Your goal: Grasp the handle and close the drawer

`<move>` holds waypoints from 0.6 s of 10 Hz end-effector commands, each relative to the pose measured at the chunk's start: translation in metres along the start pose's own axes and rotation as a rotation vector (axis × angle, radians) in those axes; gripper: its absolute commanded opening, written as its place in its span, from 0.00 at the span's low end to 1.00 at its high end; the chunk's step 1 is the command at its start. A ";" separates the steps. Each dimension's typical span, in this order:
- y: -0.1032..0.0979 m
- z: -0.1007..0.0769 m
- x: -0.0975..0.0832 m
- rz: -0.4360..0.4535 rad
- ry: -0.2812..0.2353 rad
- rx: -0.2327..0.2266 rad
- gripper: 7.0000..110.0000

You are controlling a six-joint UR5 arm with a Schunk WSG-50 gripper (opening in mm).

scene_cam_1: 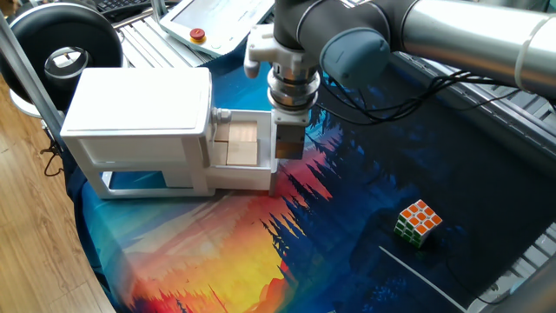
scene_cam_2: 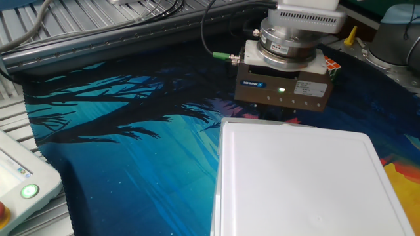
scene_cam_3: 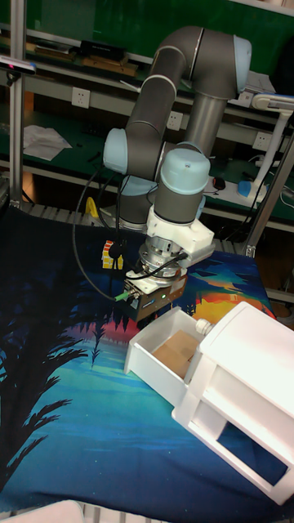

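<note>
My hand [scene_cam_1: 289, 149] hangs straight down at the front of the drawer [scene_cam_1: 246, 153], its brown body right against the white front panel; my fingertips are hidden behind that panel and the hand body in every view, so I cannot tell whether they are apart or together, nor whether they touch the handle, which I cannot see at all. From the tall view my hand [scene_cam_3: 152, 304] sits at the far end of the drawer [scene_cam_3: 163, 353], which stands pulled out from the cabinet [scene_cam_3: 238, 394], its wood-coloured inside open to the top. In the other fixed view my hand [scene_cam_2: 283, 92] shows a lit green lamp just beyond the cabinet [scene_cam_2: 298, 183] top. A pale round knob [scene_cam_1: 223, 114] sticks out of the cabinet [scene_cam_1: 139, 122] just above the drawer. All of it rests on the counter [scene_cam_1: 330, 235] with its colourful printed cloth, and a puzzle cube [scene_cam_1: 417, 223] lies well apart to the side
</note>
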State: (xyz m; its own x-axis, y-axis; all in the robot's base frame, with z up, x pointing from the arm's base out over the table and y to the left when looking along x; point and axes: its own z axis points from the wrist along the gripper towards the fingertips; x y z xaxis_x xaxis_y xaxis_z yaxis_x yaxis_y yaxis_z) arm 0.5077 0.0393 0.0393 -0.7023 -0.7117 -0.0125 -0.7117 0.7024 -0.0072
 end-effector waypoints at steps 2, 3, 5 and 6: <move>-0.001 -0.004 -0.007 0.050 -0.010 -0.011 0.00; 0.000 -0.004 -0.011 0.061 -0.024 -0.014 0.00; 0.002 -0.004 -0.017 0.077 -0.048 -0.024 0.00; 0.001 -0.005 -0.019 0.079 -0.054 -0.020 0.00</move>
State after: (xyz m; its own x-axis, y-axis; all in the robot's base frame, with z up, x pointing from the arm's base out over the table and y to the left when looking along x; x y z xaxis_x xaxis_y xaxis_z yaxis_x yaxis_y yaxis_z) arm 0.5152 0.0470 0.0422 -0.7391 -0.6726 -0.0370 -0.6732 0.7395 0.0041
